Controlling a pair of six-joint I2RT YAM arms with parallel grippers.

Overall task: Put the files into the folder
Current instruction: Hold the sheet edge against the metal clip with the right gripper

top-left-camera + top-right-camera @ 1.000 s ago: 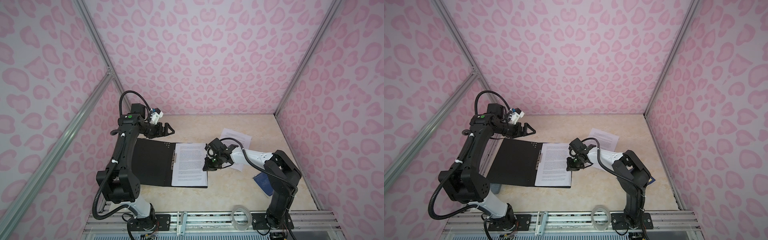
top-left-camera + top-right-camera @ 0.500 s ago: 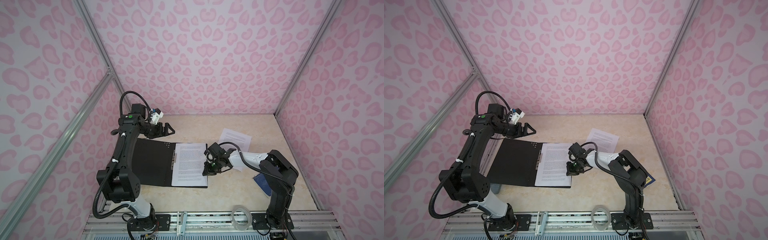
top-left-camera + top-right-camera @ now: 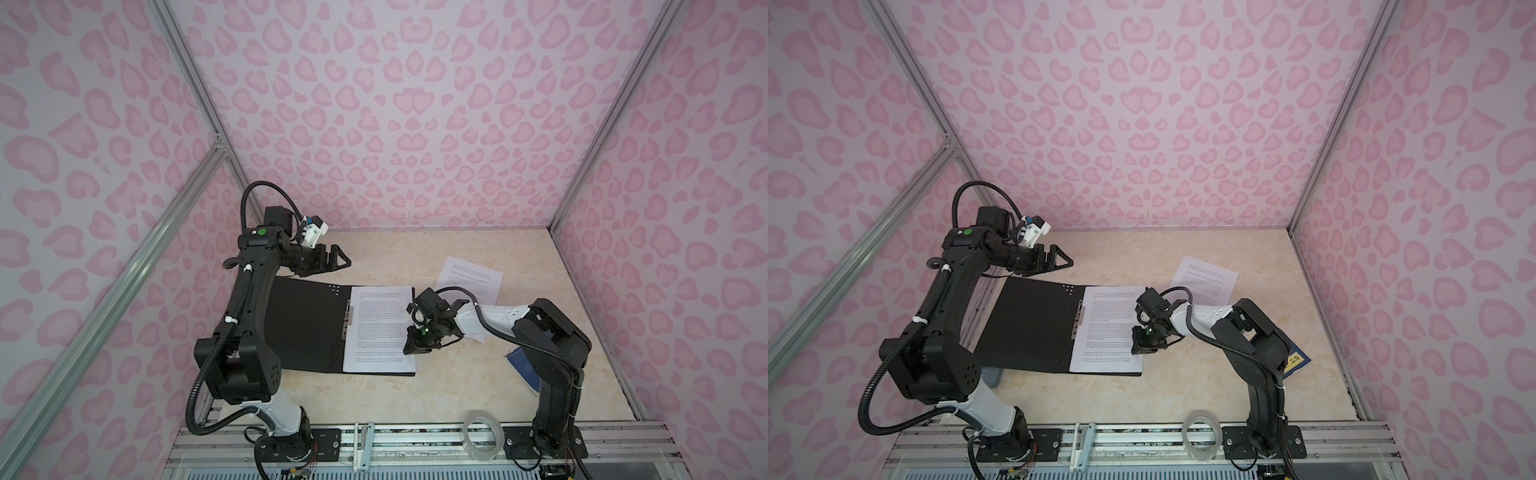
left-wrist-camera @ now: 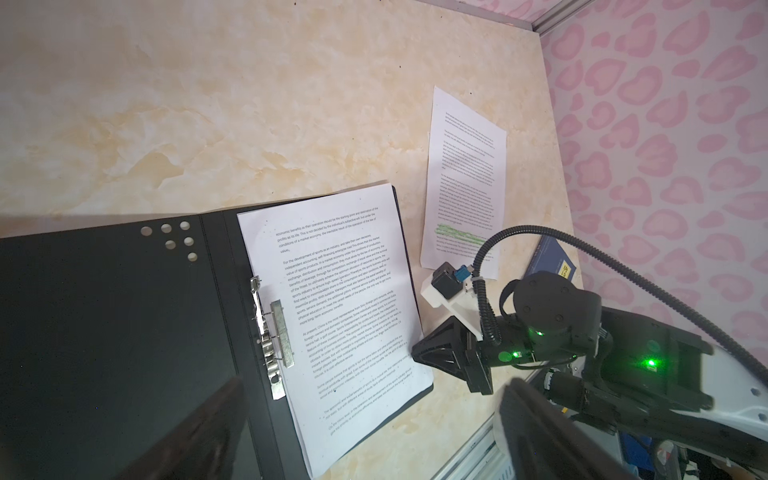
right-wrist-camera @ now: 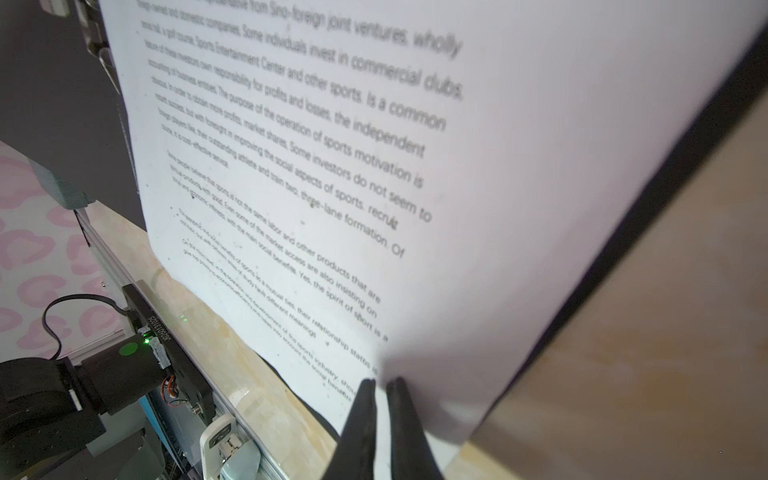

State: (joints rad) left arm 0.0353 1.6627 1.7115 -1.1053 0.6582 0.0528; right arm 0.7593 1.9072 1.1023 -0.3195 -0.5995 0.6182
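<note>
One filed sheet (image 3: 374, 316) sits in the open folder (image 3: 303, 324), one loose sheet (image 3: 469, 274) outstanding on the desk (image 3: 415, 257) at its two o'clock; left jaws wide, empty; right jaws near-closed, tips on filed sheet.

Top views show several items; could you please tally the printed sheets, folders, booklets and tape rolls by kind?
Open folder: 1
Printed sheets: 2, sheet in folder and loose sheet
Dark blue booklet: 1
Clear tape roll: 1
Total: 5

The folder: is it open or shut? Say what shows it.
Open. The folder lies spread flat, black inside facing up, metal clip exposed, a printed sheet on its right half.
</note>
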